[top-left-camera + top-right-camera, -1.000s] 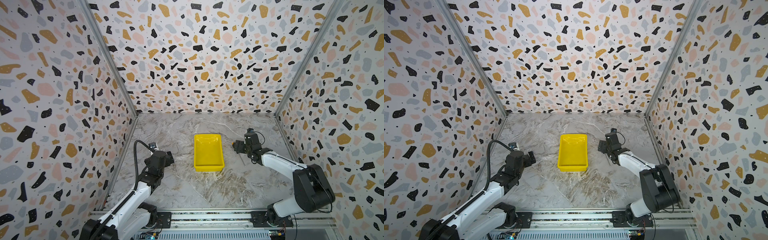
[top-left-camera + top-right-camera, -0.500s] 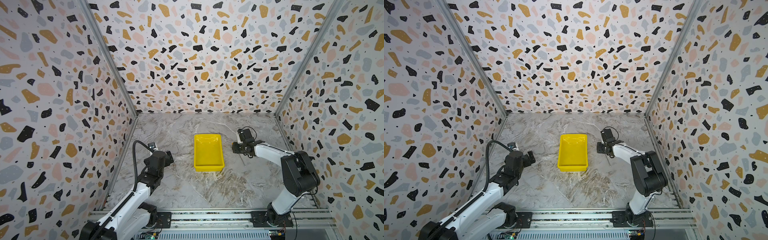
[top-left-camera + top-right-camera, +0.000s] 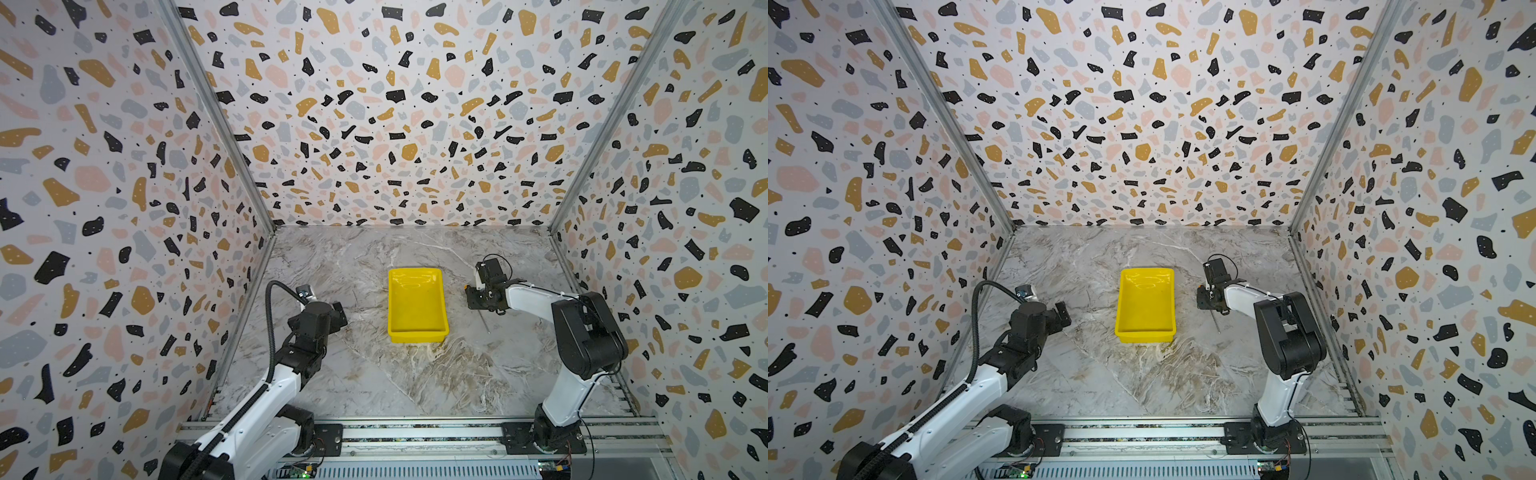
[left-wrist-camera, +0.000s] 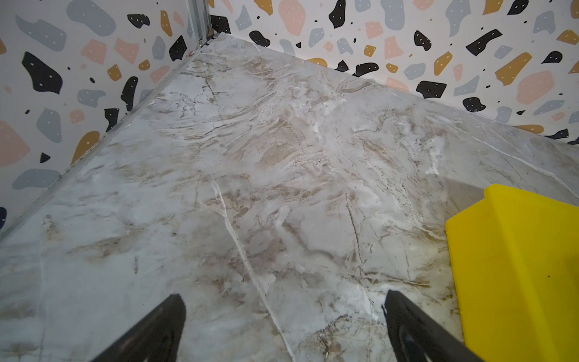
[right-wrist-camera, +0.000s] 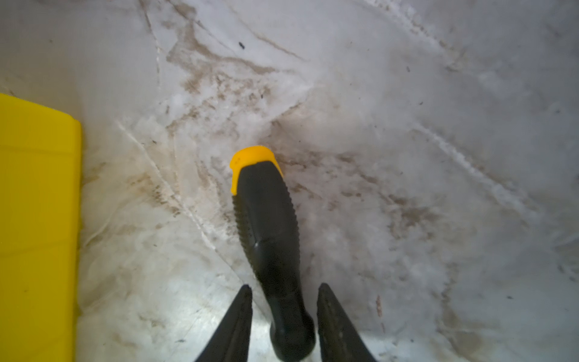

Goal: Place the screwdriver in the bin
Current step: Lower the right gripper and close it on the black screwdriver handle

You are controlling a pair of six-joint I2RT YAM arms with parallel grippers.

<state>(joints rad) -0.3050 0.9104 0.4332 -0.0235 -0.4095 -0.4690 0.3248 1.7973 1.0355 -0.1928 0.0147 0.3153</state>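
Black ribbed handle of the screwdriver [image 5: 266, 225] runs straight ahead from between the jaws of the right claw [image 5: 285, 285], orange cap foremost. The jaws stand narrow about its neck; whether they pinch it, I cannot tell. The bin [image 5: 37, 219] lies near, sideways of that claw.

A robotics lab test cell: a left arm [image 3: 266, 399] and a right arm [image 3: 582, 332] are bolted to an aluminium rail [image 3: 415, 434] fronting a marble-patterned counter [image 3: 374, 374], which is boxed in by terrazzo-print walls [image 3: 395, 124] on metal corner posts [image 3: 220, 124].
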